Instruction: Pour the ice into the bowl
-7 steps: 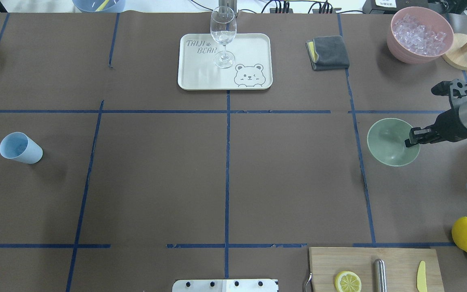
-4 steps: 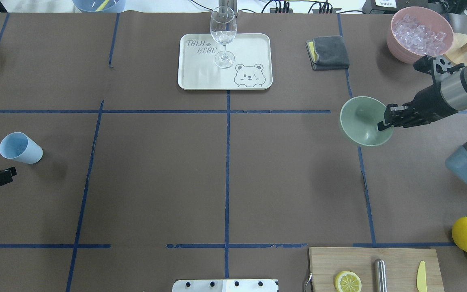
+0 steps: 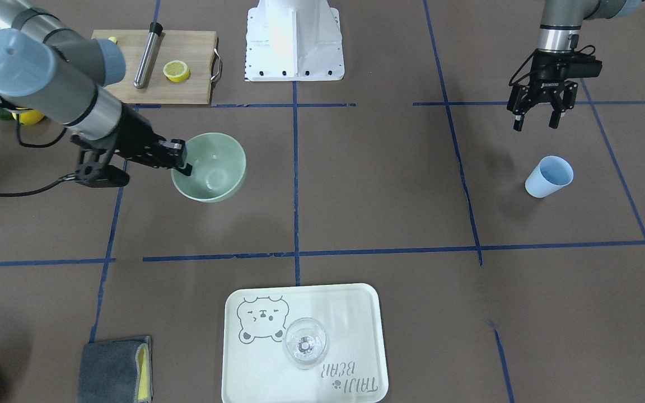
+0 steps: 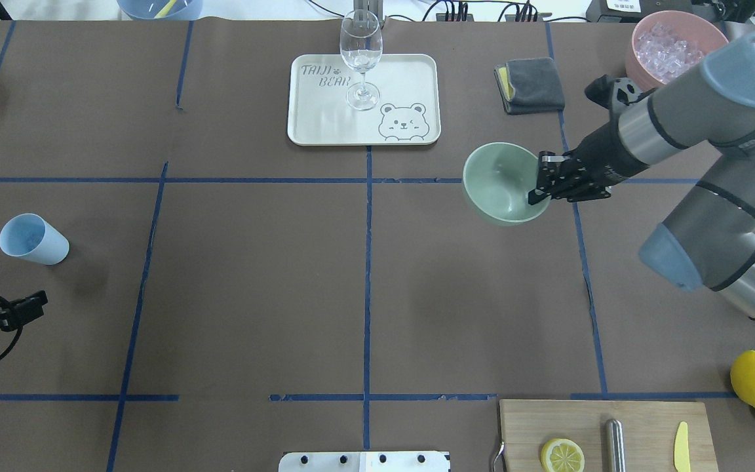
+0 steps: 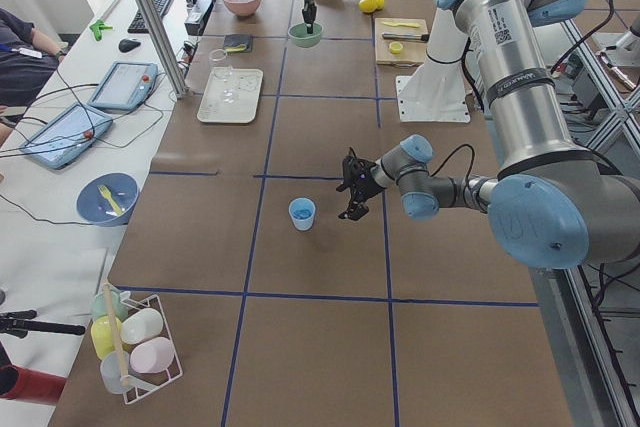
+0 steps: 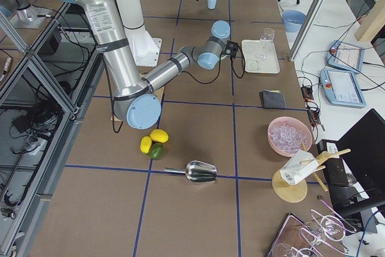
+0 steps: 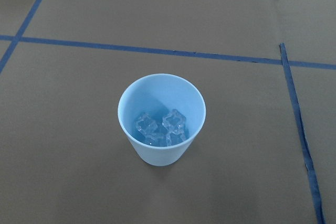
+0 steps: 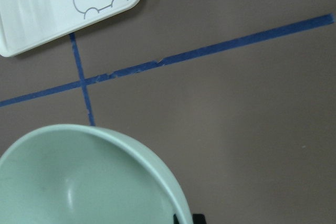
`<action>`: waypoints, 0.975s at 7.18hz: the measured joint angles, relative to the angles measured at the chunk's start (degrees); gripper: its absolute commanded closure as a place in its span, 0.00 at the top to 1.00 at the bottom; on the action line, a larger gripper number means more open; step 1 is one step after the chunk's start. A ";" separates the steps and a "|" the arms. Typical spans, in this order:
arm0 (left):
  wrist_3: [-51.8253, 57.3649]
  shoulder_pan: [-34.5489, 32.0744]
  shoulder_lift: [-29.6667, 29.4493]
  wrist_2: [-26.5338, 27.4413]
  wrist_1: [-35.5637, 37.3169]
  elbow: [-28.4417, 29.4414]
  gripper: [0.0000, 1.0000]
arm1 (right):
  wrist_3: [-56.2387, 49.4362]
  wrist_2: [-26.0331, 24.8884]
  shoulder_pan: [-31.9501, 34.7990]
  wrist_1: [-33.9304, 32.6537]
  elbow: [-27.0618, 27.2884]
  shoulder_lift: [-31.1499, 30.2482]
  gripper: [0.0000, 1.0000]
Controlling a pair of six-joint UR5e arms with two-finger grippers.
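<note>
At far left my left fingers (image 4: 35,303) hang spread apart, gripping nothing, near the light blue cup (image 4: 33,239). The cup stands upright with the ice (image 7: 160,127) at its bottom. Mid-tabletop (image 4: 253,275), a clear glass (image 4: 360,59) stands on the bear tray (image 4: 417,78). Right of it my right fingers (image 4: 536,195) pinch the rim of the bowl (image 4: 499,183), which is empty; whether it touches down I cannot tell. My right arm (image 4: 679,124) hides part of the pink bowl (image 4: 634,62) of cubes.
</note>
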 measured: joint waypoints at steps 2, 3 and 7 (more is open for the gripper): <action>0.31 0.89 -0.40 7.61 -6.27 5.70 1.00 | 5.11 -6.89 -6.39 -7.27 -2.66 9.52 0.00; 0.40 1.65 -1.53 10.70 -7.35 7.52 1.00 | 7.87 -8.20 -8.18 -8.82 -6.59 14.40 0.00; 2.81 2.66 -6.53 14.77 -7.72 10.77 1.00 | 10.97 -15.20 -13.49 -7.27 -22.24 26.97 0.00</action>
